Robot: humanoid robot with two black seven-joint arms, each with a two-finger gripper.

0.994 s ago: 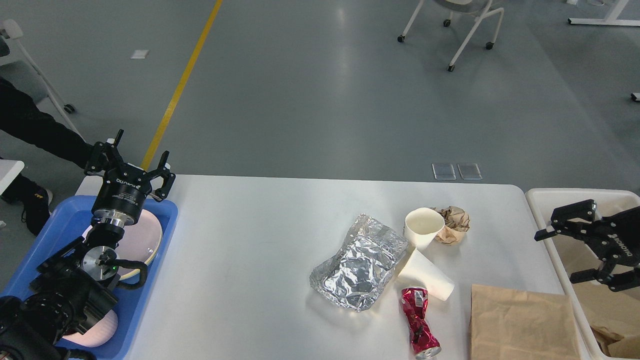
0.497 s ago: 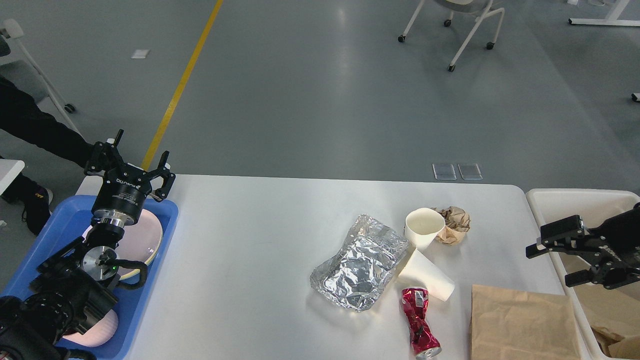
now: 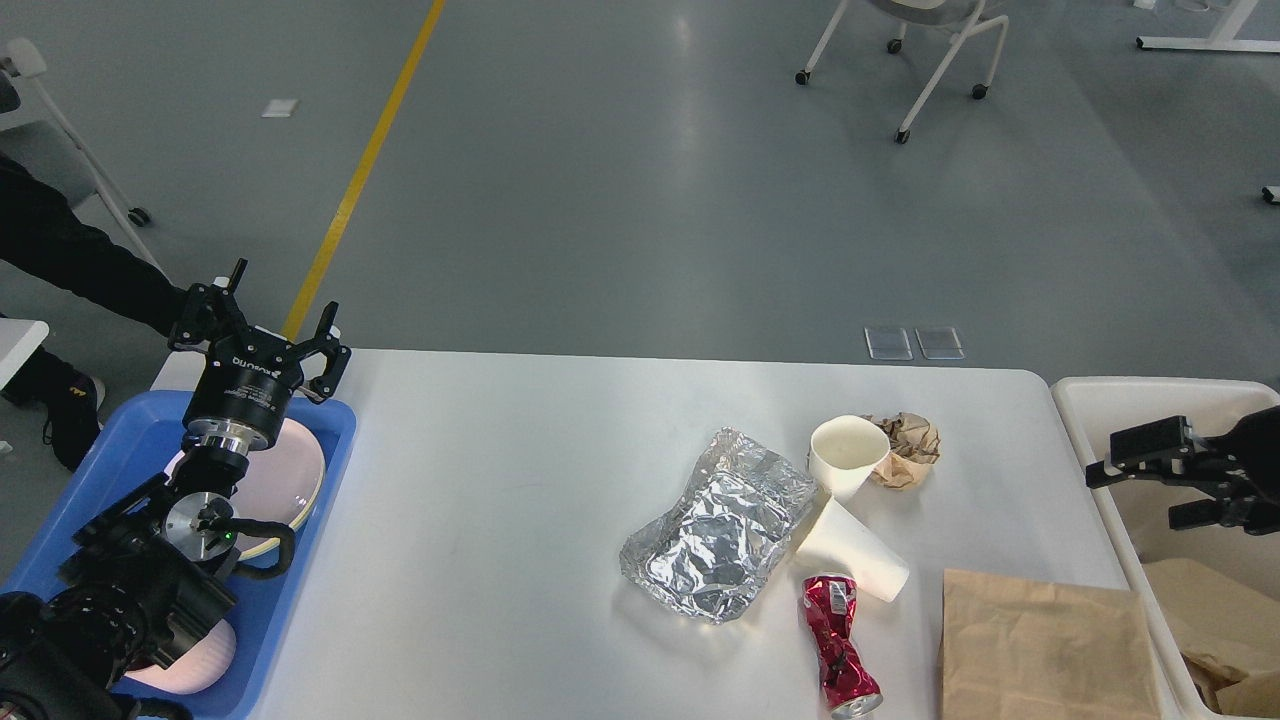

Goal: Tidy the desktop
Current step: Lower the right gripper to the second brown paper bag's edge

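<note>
Grey floor beyond my table, lit from above.
I see a glossy grey floor (image 3: pixel 640 180) with soft light glare far off, a yellow line (image 3: pixel 360 170) running near-left to far, a white wheeled chair (image 3: pixel 915 50) far right, and two clear floor plates (image 3: pixel 913 342) just past the table.

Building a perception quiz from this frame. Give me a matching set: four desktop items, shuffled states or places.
Items:
1. crushed red can
2. foil pouch
3. brown paper bag
4. crumpled brown paper

Descriptions:
A. right of the upright white cup
B. flat at the desktop's near right corner
C. silver, wrinkled, left of both cups
D. lying near the front edge, below the tipped white cup

Pairs: 1-D, 2-C, 3-B, 4-A
</note>
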